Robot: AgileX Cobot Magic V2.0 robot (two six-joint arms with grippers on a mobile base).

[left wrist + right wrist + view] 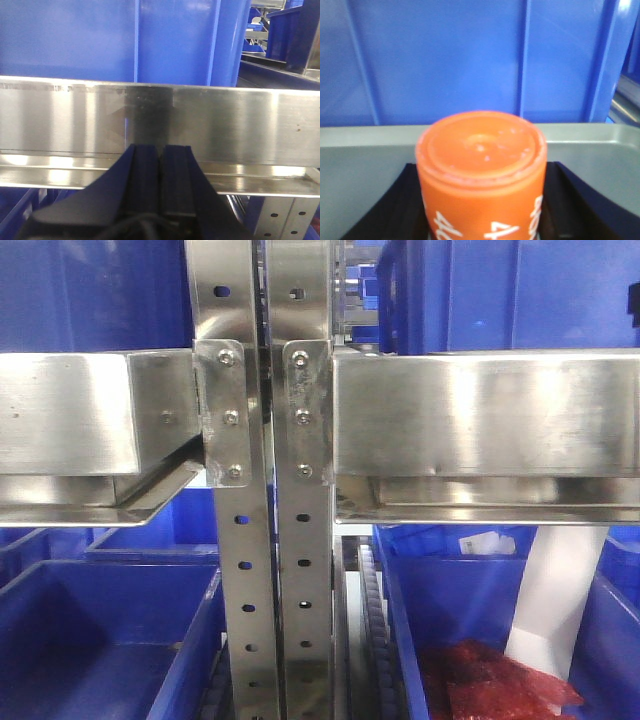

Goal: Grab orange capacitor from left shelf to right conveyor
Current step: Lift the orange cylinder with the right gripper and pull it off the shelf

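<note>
We hold the orange capacitor [480, 150] in our right claw [482, 205]. The claw's two black fingers [395, 210] press on its left and right sides, so this claw is closed around it. The capacitor is round like a little can. We see its flat top and some white marks on its side. Behind it there is a grey metal ledge [360, 145], and behind that the wall of a big blue bin [445, 60]. Our left claw [161, 165] holds nothing. Its two dark fingers [145, 175] are pressed together with no gap. It points at a shiny metal rail [240, 120] with another blue box [75, 45] above it. The front view shows the shelf's metal posts [300, 570], a low blue tub [100, 630] on the left, and something red [490, 685] in a tub at the lower right. We see just a bit of a black claw at the upper right edge and no capacitor there. We think the grabbing part of the job is done, because the right claw has the capacitor tight. What is left is to carry it over to the right conveyor and let it go. We cannot see the conveyor for sure in any picture, so we cannot tell how close it is.
</note>
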